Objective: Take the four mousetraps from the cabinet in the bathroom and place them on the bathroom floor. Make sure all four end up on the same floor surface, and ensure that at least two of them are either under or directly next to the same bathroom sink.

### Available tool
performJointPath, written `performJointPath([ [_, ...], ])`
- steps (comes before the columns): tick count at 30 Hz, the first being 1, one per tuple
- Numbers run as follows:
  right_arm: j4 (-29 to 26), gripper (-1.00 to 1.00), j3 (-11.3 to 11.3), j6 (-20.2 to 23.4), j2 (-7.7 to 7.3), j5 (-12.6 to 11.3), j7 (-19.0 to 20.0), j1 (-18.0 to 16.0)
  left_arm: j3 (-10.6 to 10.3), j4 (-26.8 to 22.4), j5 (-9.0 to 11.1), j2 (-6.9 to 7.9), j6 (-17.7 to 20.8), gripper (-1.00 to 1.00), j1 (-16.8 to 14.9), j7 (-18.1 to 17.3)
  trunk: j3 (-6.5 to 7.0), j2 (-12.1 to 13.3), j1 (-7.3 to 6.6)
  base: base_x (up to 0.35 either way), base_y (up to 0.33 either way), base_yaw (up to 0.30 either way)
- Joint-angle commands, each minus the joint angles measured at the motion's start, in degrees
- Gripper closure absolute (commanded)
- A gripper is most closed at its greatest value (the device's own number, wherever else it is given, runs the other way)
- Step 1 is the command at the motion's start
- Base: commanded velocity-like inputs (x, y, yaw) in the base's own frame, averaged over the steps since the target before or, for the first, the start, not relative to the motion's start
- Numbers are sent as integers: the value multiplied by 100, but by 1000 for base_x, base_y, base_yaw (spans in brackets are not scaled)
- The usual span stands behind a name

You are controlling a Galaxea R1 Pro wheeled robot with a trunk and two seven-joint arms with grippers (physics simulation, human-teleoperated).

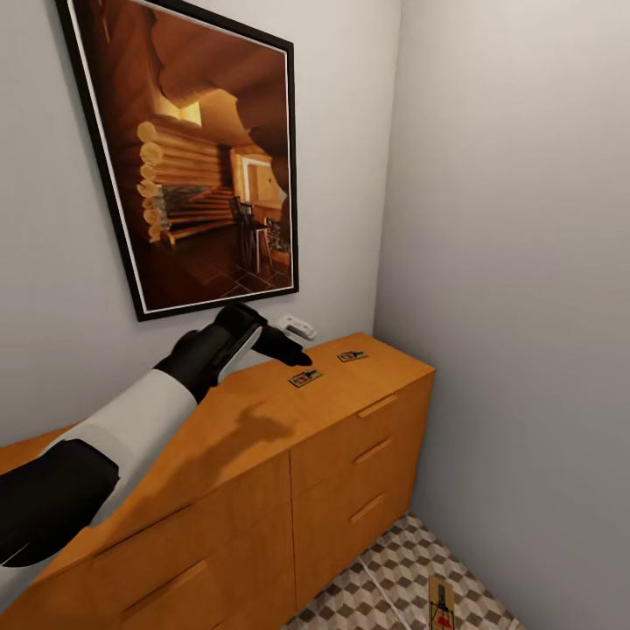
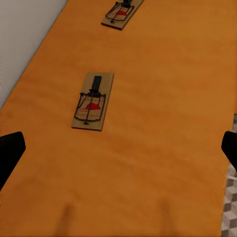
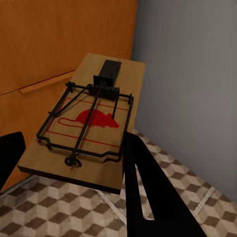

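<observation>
Two mousetraps are sitting on top of the cabinet [image 1: 262,455]: the nearer mousetrap [image 1: 305,377] just ahead of the left end effector [image 1: 284,346], and the farther mousetrap [image 1: 352,355] a bit beyond it toward the corner wall. In the left wrist view that nearer one [image 2: 92,100] lies flat between the two dark fingertips [image 2: 10,153], which stand wide apart with nothing between them, so the left end effector is open and empty. Looks like it's lined up over that trap on purpose, hovering above the orange-brown top to come down for a pick.

The right end effector [image 3: 74,163] has a third mousetrap [image 3: 91,123] pinched by one end, wire bar and red mouse print facing up, held out level above the bathroom floor [image 3: 197,192] right beside the cabinet's drawer fronts. That's probably the same trap poking in at the bottom of the head view [image 1: 442,604], well above the cube-pattern tiles. Best guess is it'll be carried down low so it can be set flat instead of dropped.

Behind the cabinet hangs a framed log-cabin picture [image 1: 201,157], and the small white thing [image 1: 297,325] in front of the wall is part of the left arm, at its wrist.
</observation>
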Motion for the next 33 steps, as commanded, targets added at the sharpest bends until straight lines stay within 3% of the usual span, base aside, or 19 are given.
performJointPath([
  [1,3,100,42,-9,1,6,-53,-4,-16,-3,54,16,29,-100,-7,24,-7,-4,0,0,0,0],
  [11,3,100,42,-9,1,8,-53,-4,-51,11,58,42,25,-100,-4,21,-7,-4,0,52,63,0],
  [18,3,100,42,-9,6,8,-53,-4,-278,21,59,43,25,-100,0,21,-7,-4,0,136,87,0],
  [33,3,100,43,-9,10,7,-53,-4,-352,29,60,43,24,-100,1,21,-7,-4,0,16,5,0],
])
